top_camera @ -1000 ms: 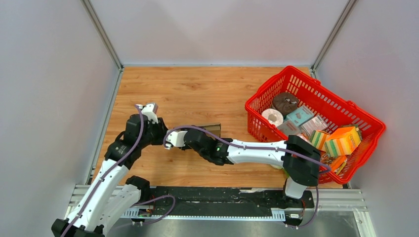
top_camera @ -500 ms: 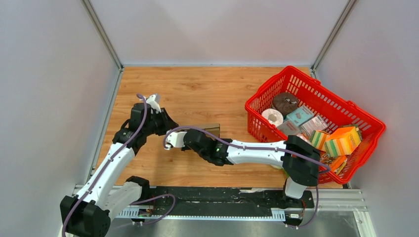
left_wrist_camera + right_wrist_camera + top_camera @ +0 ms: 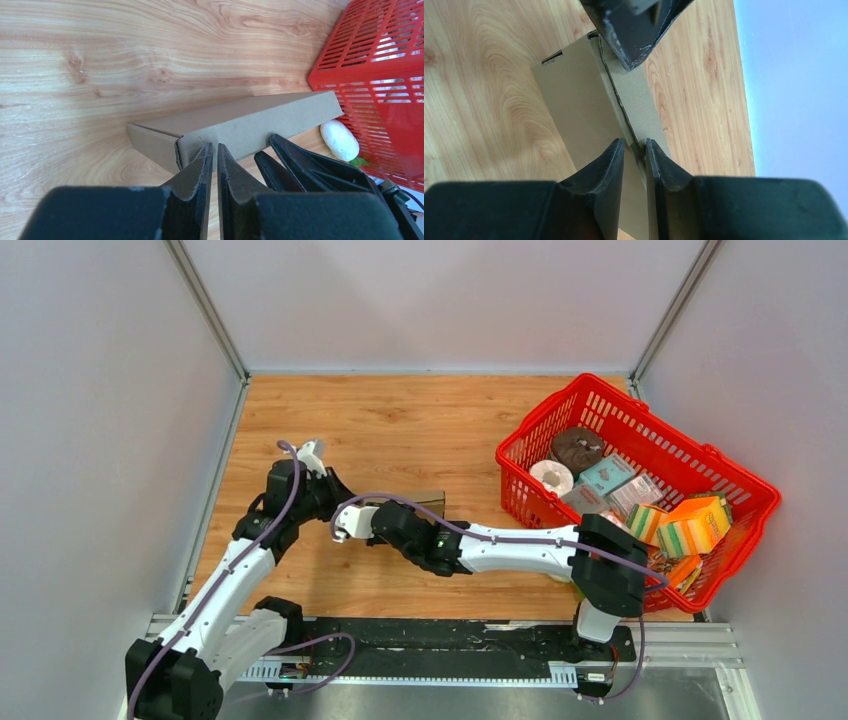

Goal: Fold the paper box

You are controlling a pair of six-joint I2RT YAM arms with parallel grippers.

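Observation:
The paper box [image 3: 430, 500] is a flat brown cardboard box lying on the wooden table, mostly hidden under the arms in the top view. The left wrist view shows its long front wall [image 3: 260, 120] and folded left corner. My left gripper [image 3: 215, 146] meets that wall near the corner, its jaws closed to a thin slit at the cardboard edge. In the right wrist view the box [image 3: 584, 100] runs away from the camera. My right gripper [image 3: 634, 142] straddles the seam along its top, jaws pinched narrow on that edge. The left fingers [image 3: 634, 35] sit at the far end of the same seam.
A red plastic basket [image 3: 600, 390] full of groceries stands at the right of the table, its mesh wall [image 3: 370, 65] close to the box's right end. A white radish with green leaves lies between box and basket. Grey walls enclose the table.
The left arm has swung right and forward up to the box's left end, and its jaws have narrowed. The right jaws have also narrowed on the seam. The box has stayed put.

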